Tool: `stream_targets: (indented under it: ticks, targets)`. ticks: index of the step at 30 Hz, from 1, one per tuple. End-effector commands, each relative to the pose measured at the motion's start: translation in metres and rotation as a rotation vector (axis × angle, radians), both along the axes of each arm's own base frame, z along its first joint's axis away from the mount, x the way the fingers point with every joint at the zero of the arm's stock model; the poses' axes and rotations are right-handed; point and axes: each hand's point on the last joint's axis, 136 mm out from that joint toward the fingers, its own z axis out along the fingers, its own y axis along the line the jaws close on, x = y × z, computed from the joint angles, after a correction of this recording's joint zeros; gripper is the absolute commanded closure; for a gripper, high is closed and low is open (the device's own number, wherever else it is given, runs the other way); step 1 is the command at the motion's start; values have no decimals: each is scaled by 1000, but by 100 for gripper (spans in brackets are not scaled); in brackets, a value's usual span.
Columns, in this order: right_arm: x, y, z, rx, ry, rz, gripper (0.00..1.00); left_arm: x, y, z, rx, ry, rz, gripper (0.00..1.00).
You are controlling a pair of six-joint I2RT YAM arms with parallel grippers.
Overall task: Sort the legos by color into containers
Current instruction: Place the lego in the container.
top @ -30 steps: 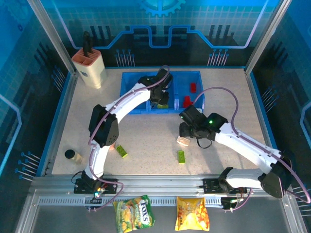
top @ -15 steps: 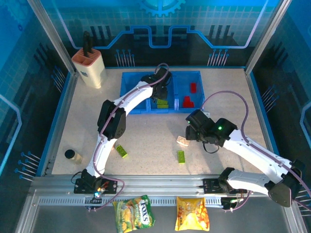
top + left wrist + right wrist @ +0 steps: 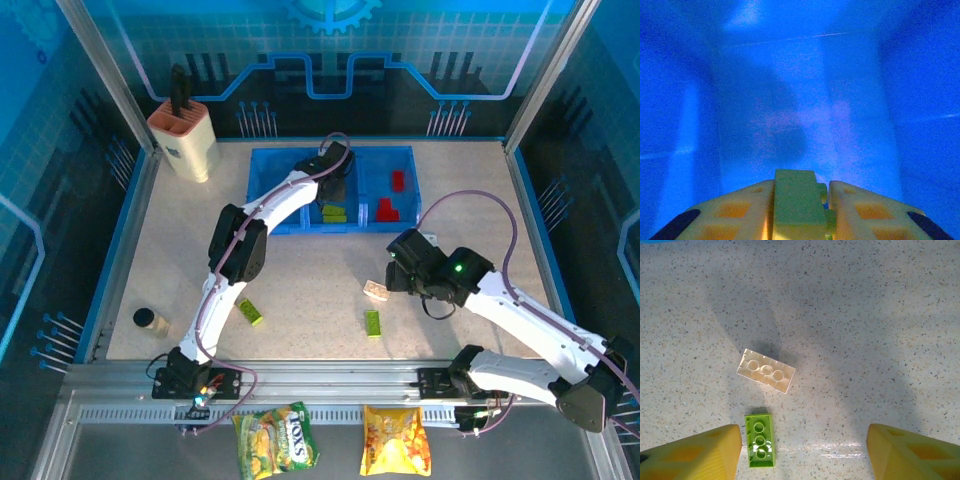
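Left gripper [image 3: 801, 192] clenched on a seemingly green lego [image 3: 794, 207]; right gripper [image 3: 804, 450] spread wide, empty.

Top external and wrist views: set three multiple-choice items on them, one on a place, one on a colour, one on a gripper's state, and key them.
1. The red bricks lie in the tray's: A right compartment; B middle compartment; C left compartment.
2. The held brick in the left gripper is: A red; B green; C white.
3. The right gripper is: A shut on a brick; B open over the table; C shut on nothing.
Key: 1 A, the reds sit right of the second divider. 2 B, lime green shows between its fingers. 3 B, its fingers stand wide apart.
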Motion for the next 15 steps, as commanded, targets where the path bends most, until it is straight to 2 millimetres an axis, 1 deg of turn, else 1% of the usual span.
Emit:
stream_targets:
  ticks: [1, 4, 7, 10, 15]
  targets:
    - [-4, -14, 1, -21, -6, -45, 32, 8, 0, 0, -17, -10, 3, 65]
    - [-5, -15, 3, -18, -11, -47, 32, 7, -2, 6, -33, -12, 1, 65]
    - [-5, -17, 4, -12, -19, -54, 32, 7, -4, 16, -45, -24, -7, 64]
    - [-6, -18, 2, -9, -22, -59, 32, 5, -5, 27, -60, -32, -16, 64]
    - [-5, -17, -3, -20, -16, -54, 32, -3, -9, 45, -89, -36, -44, 64]
